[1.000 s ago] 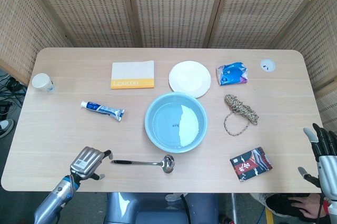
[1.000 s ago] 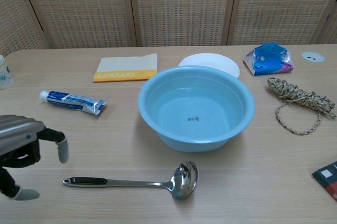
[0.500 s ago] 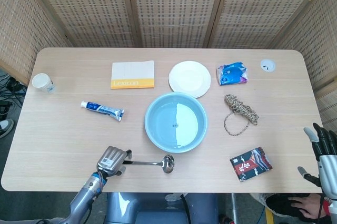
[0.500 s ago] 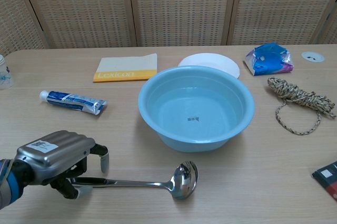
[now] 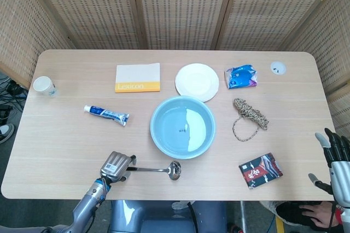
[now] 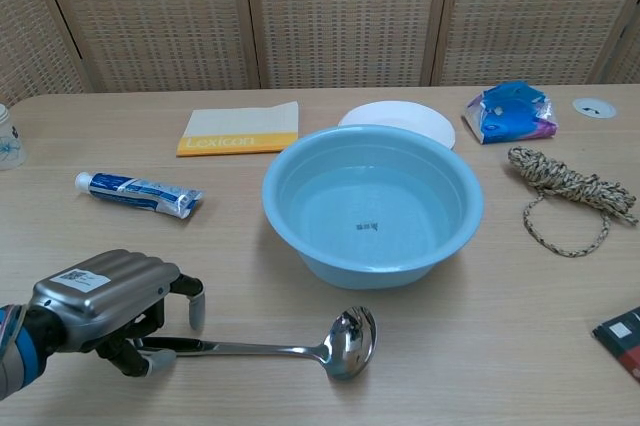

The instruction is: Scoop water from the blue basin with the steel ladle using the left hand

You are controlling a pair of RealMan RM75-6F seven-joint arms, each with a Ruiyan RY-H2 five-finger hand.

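The blue basin (image 5: 155, 129) holds water and stands mid-table, its near wall (image 6: 330, 261) facing me in the chest view. Just in front of it the steel ladle (image 5: 156, 169) lies flat on the table, bowl to the right (image 6: 350, 338), black handle end to the left. My left hand (image 5: 116, 166) sits over that handle end (image 6: 100, 296). Its fingers arch above the handle with the thumb below, and they are not closed on it. Off the table's right edge my right hand (image 5: 333, 162) hangs with fingers spread, holding nothing.
A toothpaste tube (image 5: 106, 114) lies left of the basin. Behind it are a Lexicon book (image 5: 138, 77), a white plate (image 5: 197, 81) and a blue packet (image 5: 240, 76). To the right lie a coiled rope (image 5: 250, 117) and a dark packet (image 5: 261, 170). A cup (image 5: 44, 86) stands far left.
Over the last second my left hand moved right from the table's front left onto the ladle's handle end. In the last half second it barely moved. The ladle has stayed put.
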